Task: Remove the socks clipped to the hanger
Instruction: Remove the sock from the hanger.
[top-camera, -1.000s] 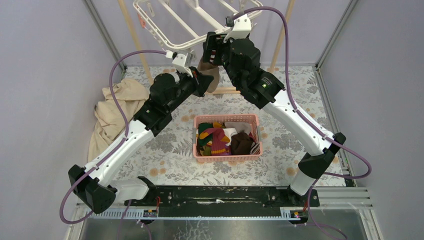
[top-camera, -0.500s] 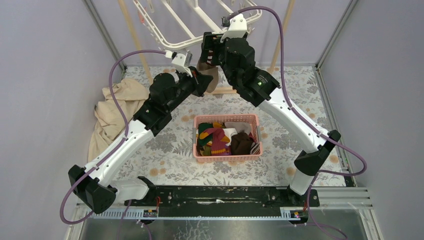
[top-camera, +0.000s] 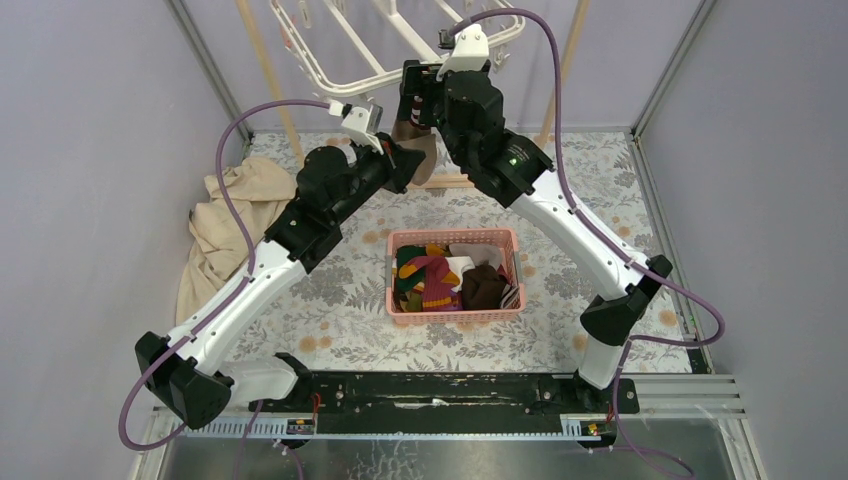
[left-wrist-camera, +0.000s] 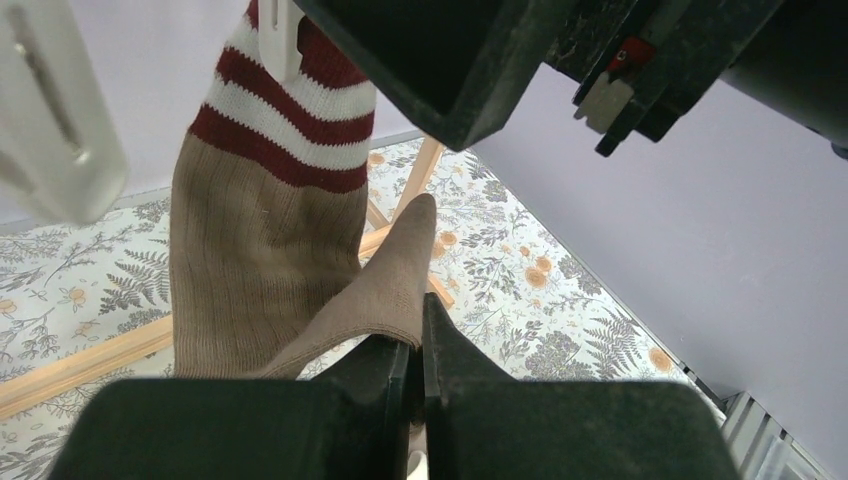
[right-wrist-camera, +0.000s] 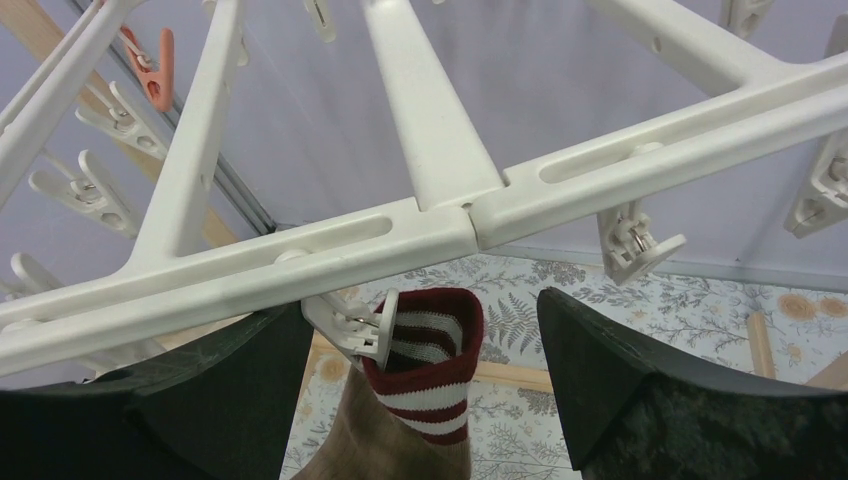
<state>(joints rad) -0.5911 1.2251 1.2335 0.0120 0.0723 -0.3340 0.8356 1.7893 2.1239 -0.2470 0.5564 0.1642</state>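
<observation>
Our left gripper (left-wrist-camera: 417, 338) is clenched on the lower end of the sock (left-wrist-camera: 265, 250), a ribbed brown knit with a red-and-white striped cuff, hanging long axis vertical. Above it our right gripper (right-wrist-camera: 418, 330) is spread wide, jaws flanking the white plastic clip (right-wrist-camera: 350, 325) that pins the cuff to the hanger (right-wrist-camera: 430, 215). We judge this arm nearer the clip.
</observation>
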